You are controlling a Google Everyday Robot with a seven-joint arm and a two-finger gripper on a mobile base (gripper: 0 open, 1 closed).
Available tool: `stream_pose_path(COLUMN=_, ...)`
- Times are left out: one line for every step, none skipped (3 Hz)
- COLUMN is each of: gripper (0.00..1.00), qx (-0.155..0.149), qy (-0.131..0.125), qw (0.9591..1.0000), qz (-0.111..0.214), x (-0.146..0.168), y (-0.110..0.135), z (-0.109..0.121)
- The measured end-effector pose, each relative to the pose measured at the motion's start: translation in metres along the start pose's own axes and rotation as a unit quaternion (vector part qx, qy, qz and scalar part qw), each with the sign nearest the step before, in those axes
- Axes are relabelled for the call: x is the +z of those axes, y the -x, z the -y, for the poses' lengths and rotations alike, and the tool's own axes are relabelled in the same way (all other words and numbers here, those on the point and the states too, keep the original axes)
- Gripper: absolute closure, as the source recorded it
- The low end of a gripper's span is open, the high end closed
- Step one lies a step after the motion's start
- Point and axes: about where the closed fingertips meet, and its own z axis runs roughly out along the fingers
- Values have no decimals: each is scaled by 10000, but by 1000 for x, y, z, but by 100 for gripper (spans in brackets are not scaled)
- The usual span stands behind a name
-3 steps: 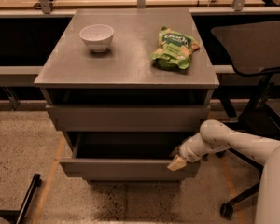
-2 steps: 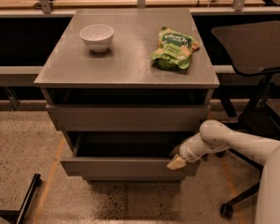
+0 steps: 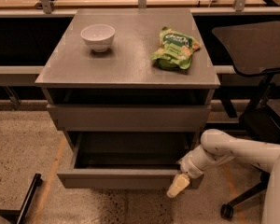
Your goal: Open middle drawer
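1. Plain matte grey handleless middle drawer [image 3: 126,177]: pulled out, reaching left from the cream-tipped white tool [image 3: 178,185] at its right corner.
2. Tool: grip state cannot be told.
3. Risk: an off-centre pull could skew the drawer and jam it.

We have just one camera. It sits up high in front of the grey cabinet [image 3: 130,55] and looks down at its top and front from close by. The gripper [image 3: 177,186] shows low on the right of our view, by the cabinet's front.
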Motion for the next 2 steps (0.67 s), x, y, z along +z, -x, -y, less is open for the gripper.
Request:
stream_pose_path(gripper=0, qx=1, qy=1, qw=10000, qz=0, x=-1, y=0, z=0)
stream_pose_path(gripper=0, qx=305, qy=294, qw=9989, qz=-194, x=-9, y=-11, z=-29)
